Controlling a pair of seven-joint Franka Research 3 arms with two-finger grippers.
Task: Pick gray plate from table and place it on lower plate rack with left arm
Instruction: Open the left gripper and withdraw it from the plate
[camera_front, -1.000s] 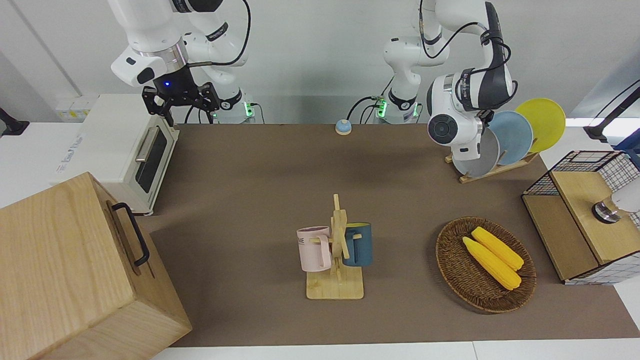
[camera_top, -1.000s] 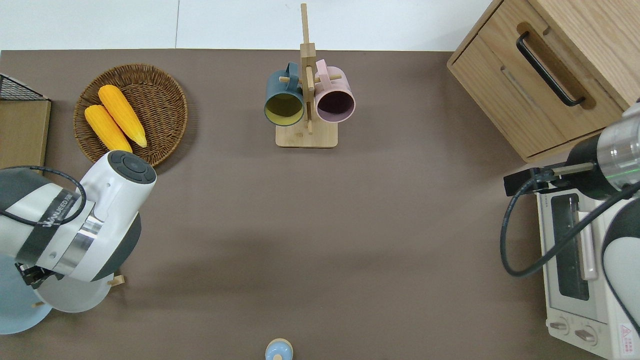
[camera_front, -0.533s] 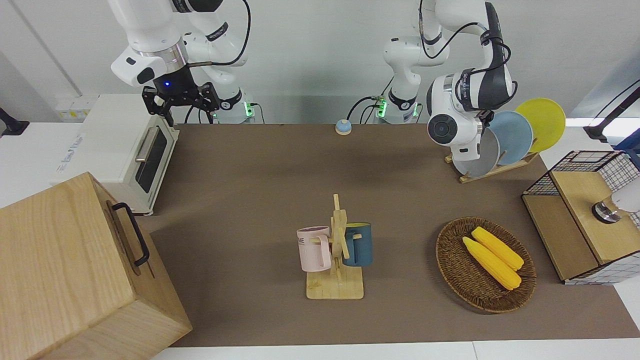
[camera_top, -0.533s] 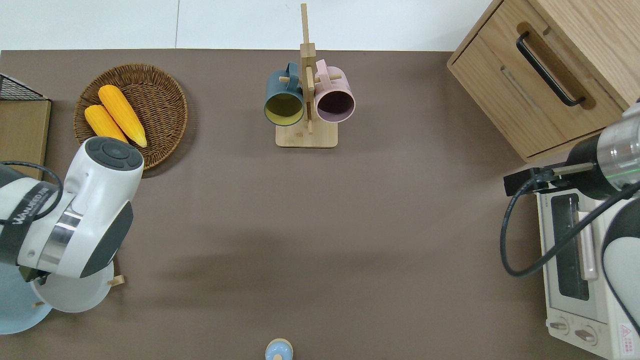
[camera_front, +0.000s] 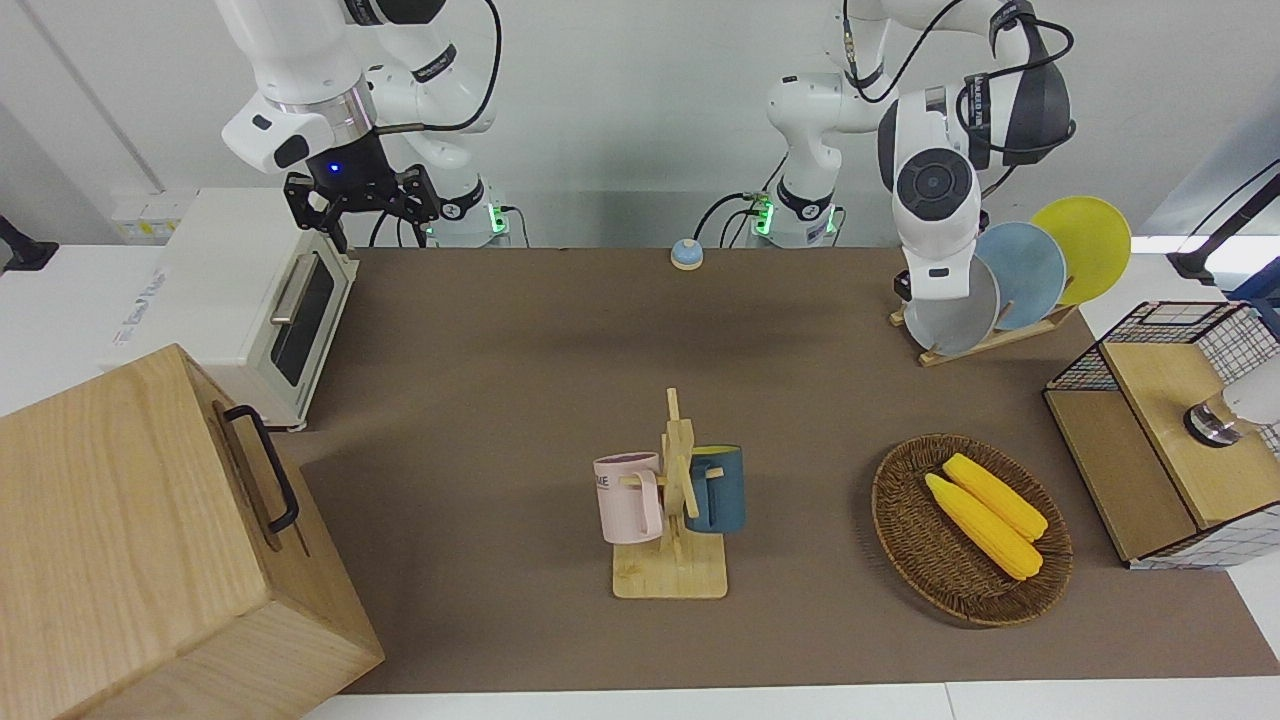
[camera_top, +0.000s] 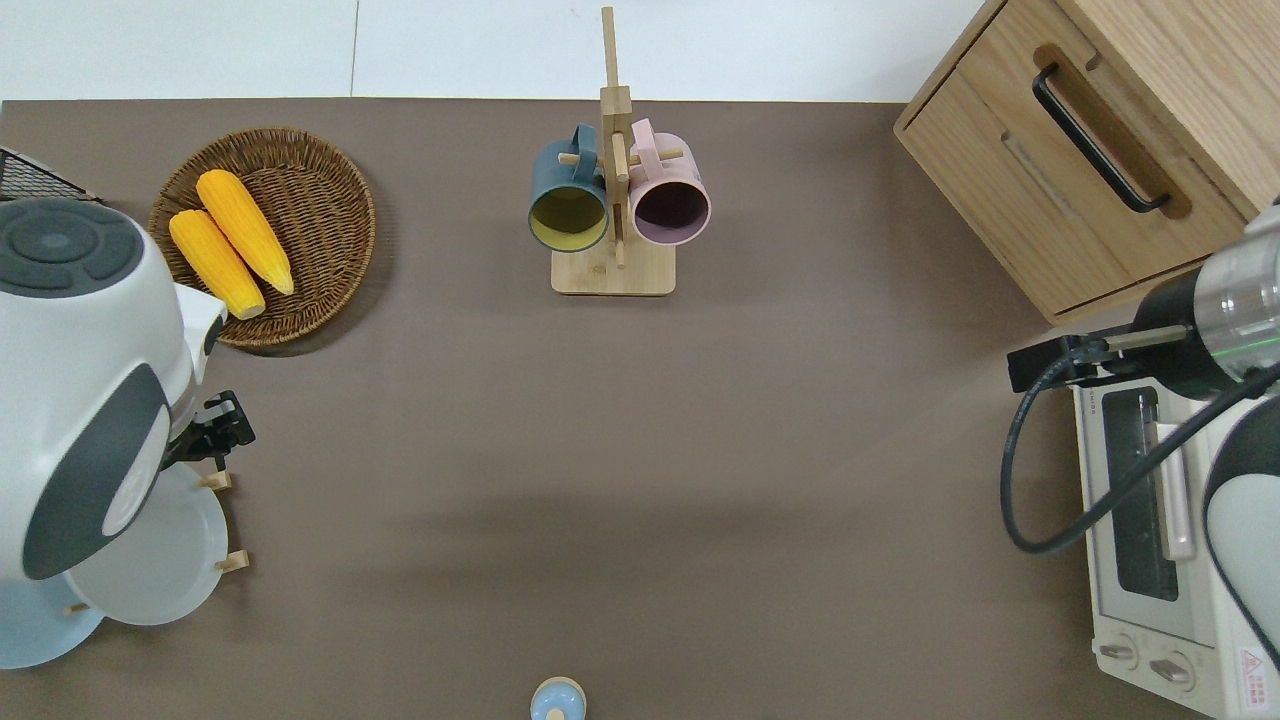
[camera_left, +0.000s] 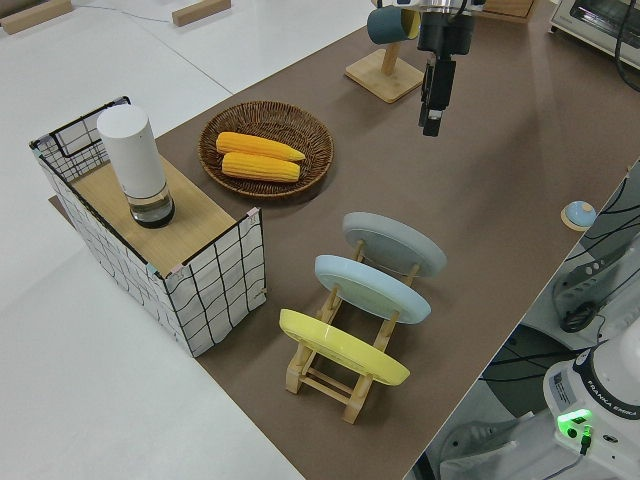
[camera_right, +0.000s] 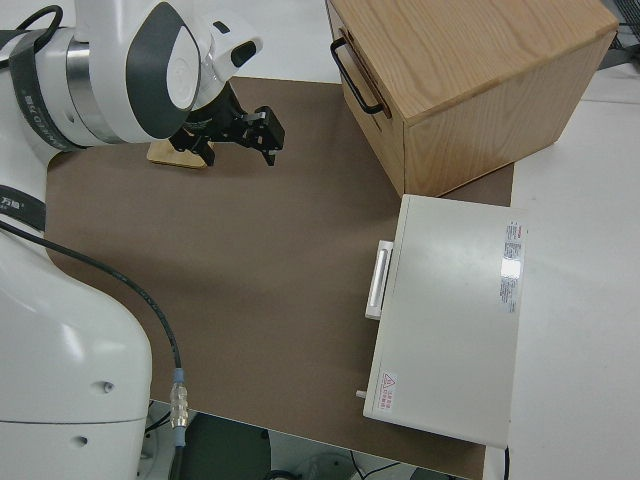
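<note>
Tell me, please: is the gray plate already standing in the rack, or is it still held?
In the rack. The gray plate leans in the lower plate rack beside the light blue plate; the left gripper is up, apart from it.

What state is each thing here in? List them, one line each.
gray plate: stands slanted in the rack, in the end slot nearest the middle of the table
left gripper: holds nothing, clear of the plate
right gripper: open, parked
oven door: shut
drawer: shut
pink mug: hangs on the stand
blue mug: hangs on the stand
</note>
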